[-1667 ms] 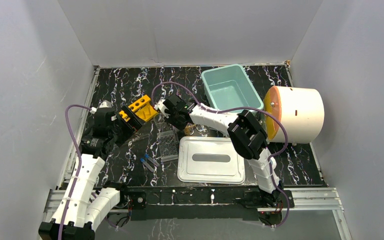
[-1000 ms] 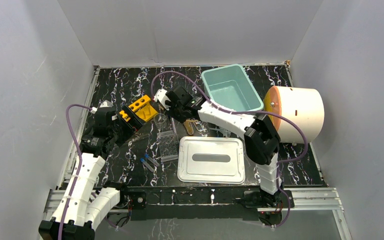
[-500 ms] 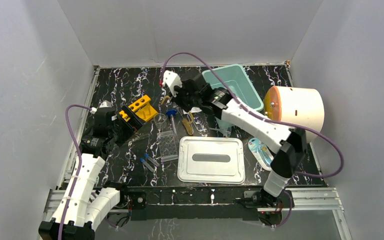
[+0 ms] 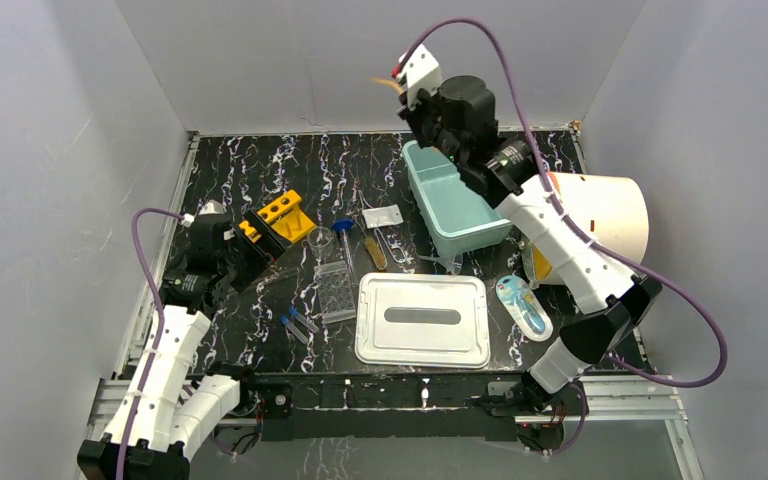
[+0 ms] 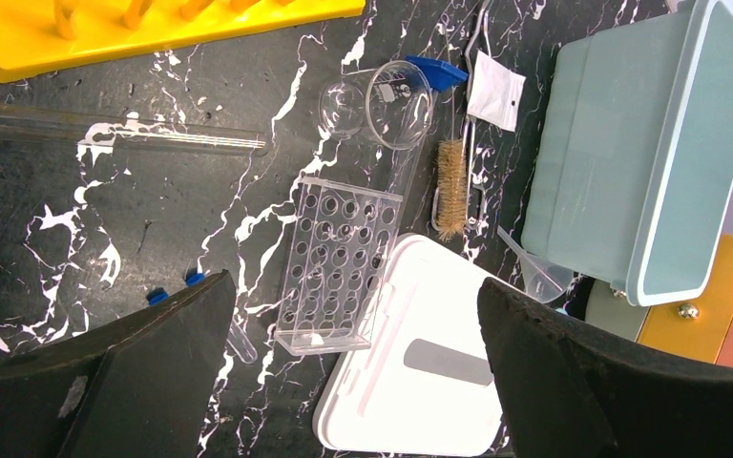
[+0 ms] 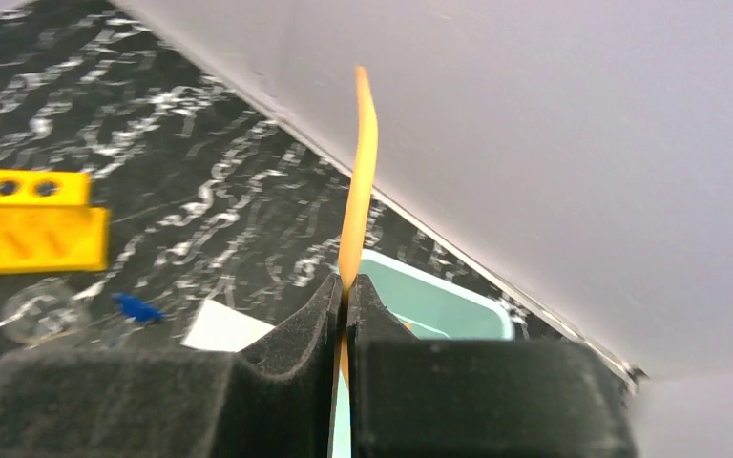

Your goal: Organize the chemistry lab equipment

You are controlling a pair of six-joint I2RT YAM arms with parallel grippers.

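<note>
One amber tubing point(image 6: 358, 181) pinched in right end effector point(image 6: 345, 282) over teal bin point(image 6: 439, 307).

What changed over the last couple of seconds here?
The right tool, shut on the amber tubing, rose from low beside the yellow rack to high above the teal bin. The left tool, rack and well plate stayed put.
</note>
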